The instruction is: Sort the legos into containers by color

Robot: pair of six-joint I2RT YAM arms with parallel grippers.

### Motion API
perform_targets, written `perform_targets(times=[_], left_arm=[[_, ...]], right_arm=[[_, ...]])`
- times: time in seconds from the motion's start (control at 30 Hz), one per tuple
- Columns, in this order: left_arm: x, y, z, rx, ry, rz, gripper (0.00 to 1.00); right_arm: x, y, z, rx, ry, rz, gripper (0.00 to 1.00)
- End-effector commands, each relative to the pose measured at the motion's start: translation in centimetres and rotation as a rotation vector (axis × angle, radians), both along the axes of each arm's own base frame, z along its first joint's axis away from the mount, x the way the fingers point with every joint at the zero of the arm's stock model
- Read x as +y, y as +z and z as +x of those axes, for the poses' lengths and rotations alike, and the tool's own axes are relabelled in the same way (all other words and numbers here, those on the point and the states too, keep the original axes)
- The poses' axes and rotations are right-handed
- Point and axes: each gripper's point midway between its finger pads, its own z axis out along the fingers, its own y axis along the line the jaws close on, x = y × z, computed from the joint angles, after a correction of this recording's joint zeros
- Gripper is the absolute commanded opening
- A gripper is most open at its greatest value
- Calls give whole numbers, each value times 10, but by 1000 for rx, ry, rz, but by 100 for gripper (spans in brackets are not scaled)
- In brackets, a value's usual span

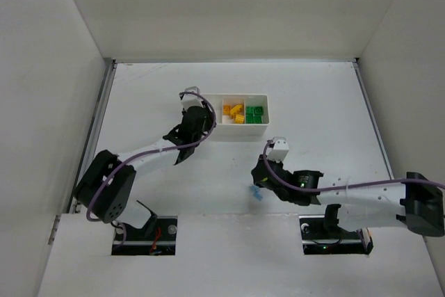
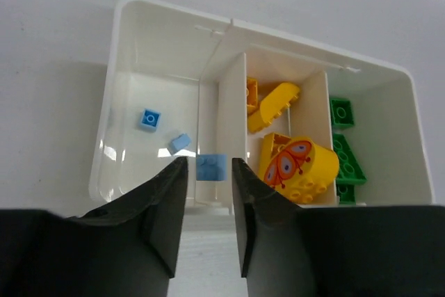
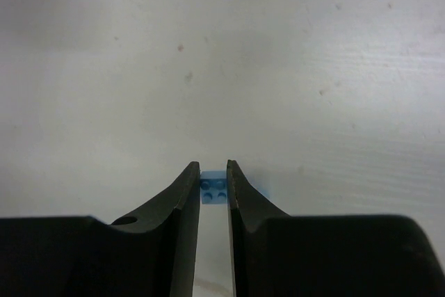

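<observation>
White tabletop (image 1: pixel 208 186) spreads wide around both arms. It is hemmed by pale walls at the left, right and top of the overhead view, and the roomiest stretches run along the top edge and the lower middle. The shallow white rectangular plastic tray (image 1: pixel 245 96) sits upper centre, well apart from every wall. The left gripper (image 2: pixel 209 165) hangs just over the tray's left end with its jaws parted. A small light blue square brick (image 2: pixel 211 167) sits between the tips with a sliver of gap on each side; whether it rests in the tray I cannot tell. The left compartment (image 2: pixel 139 46) holds two other tiny light blue bricks (image 2: pixel 149 118), the middle one yellow-orange bricks (image 2: pixel 278 102), and the right one green bricks (image 2: pixel 345 161). Lower centre, well apart from the tray, the right gripper (image 3: pixel 213 168) is pinched on a light blue flat brick (image 3: pixel 213 190) low by the table.
</observation>
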Motion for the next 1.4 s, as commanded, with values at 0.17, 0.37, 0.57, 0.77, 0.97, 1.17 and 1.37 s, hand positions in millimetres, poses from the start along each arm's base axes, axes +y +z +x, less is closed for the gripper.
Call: perform_targets(times=[0.17, 0.37, 0.57, 0.77, 0.97, 1.17, 1.37], left_arm=[[7, 32, 25, -79, 47, -45, 45], [16, 40, -23, -103, 0, -71, 38], [25, -6, -91, 0, -67, -41, 35], [16, -44, -133, 78, -129, -40, 35], [-29, -50, -149, 88, -257, -15, 38], [-92, -55, -172, 81, -456, 60, 38], [-131, -64, -200, 70, -613, 137, 36]], right_arm=[[53, 77, 73, -227, 36, 149, 21], [77, 109, 136, -311, 43, 203, 21], [115, 116, 193, -333, 64, 193, 21], [150, 113, 228, -329, 83, 199, 28], [142, 128, 224, -350, 71, 203, 57], [76, 113, 183, -348, 7, 149, 42], [1, 54, 110, -247, -72, 112, 25]])
